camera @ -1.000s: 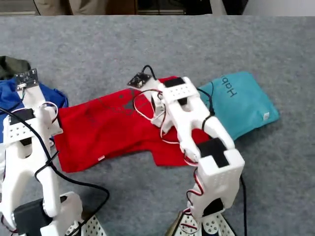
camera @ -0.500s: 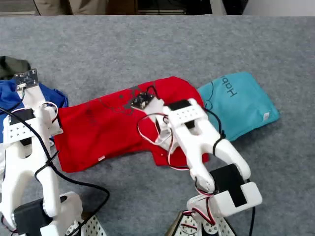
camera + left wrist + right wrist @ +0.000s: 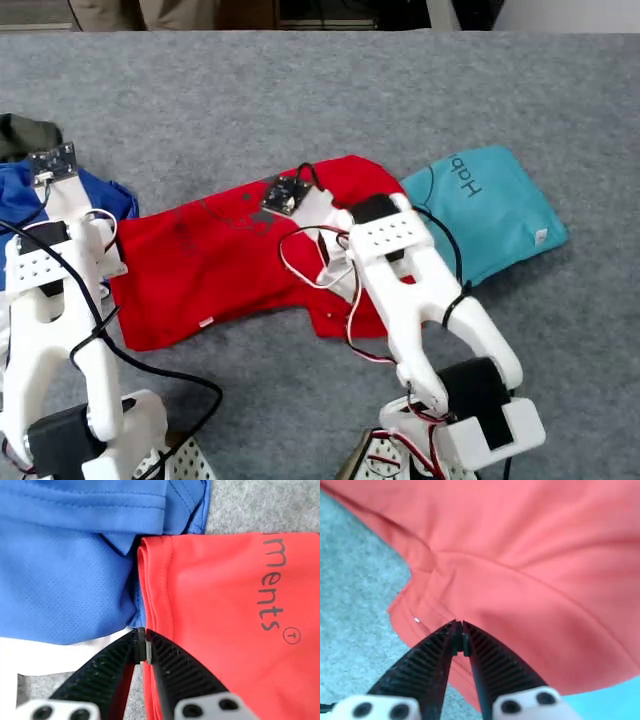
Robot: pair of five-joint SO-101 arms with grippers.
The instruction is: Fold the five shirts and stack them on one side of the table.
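A red shirt (image 3: pixel 210 265) lies folded in half lengthwise across the middle of a grey table (image 3: pixel 300 90). A folded teal shirt (image 3: pixel 490 210) sits just beside it at 2 o'clock, and a crumpled blue shirt (image 3: pixel 20 195) at 9 o'clock. The right gripper (image 3: pixel 458 636), claw together, has risen and shifted a little over the past second near the red shirt's 6 o'clock hem. The left gripper (image 3: pixel 142 647), claw together at the red shirt's 9 o'clock edge, has not moved.

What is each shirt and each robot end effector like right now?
Red shirt: folded in half lengthwise.
Teal shirt: folded.
Blue shirt: crumpled, unfolded.
Dark green shirt: bunched up.
Left end effector: shut, at the red shirt's hem.
Right end effector: shut, over the red shirt.
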